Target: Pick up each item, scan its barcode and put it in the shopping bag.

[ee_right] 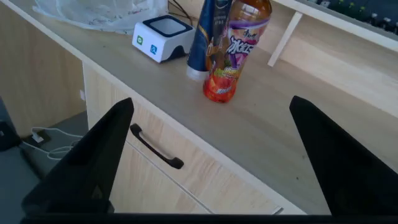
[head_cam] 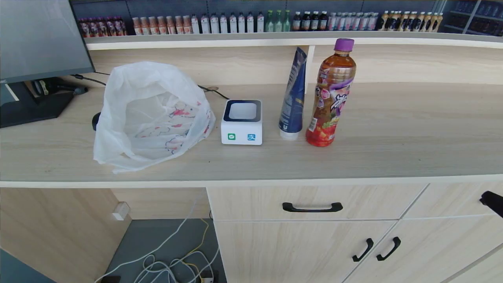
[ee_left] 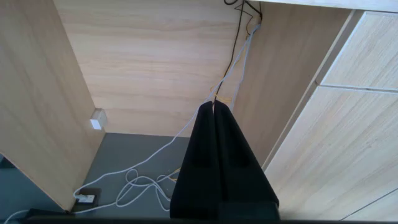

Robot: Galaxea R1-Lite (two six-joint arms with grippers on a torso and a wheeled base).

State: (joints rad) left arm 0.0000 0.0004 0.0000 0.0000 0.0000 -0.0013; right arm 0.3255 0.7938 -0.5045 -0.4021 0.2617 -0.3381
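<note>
On my left wrist feed the left gripper (ee_left: 214, 107) is plain matte black, its two smooth fingers (ee_left: 199, 174) broad at the base and tapering to a narrow tip. The right gripper (ee_right: 211, 102) has the same black, wedge-shaped, smooth-faced fingers (ee_right: 87, 168)

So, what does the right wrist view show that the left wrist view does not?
Right wrist view: the open right gripper, and on the counter a tea bottle, blue tube, white scanner and shopping bag. Left wrist view: the shut left gripper and cables hanging down the back panel under the counter. Both: light wood cabinet fronts and white floor cables.
</note>
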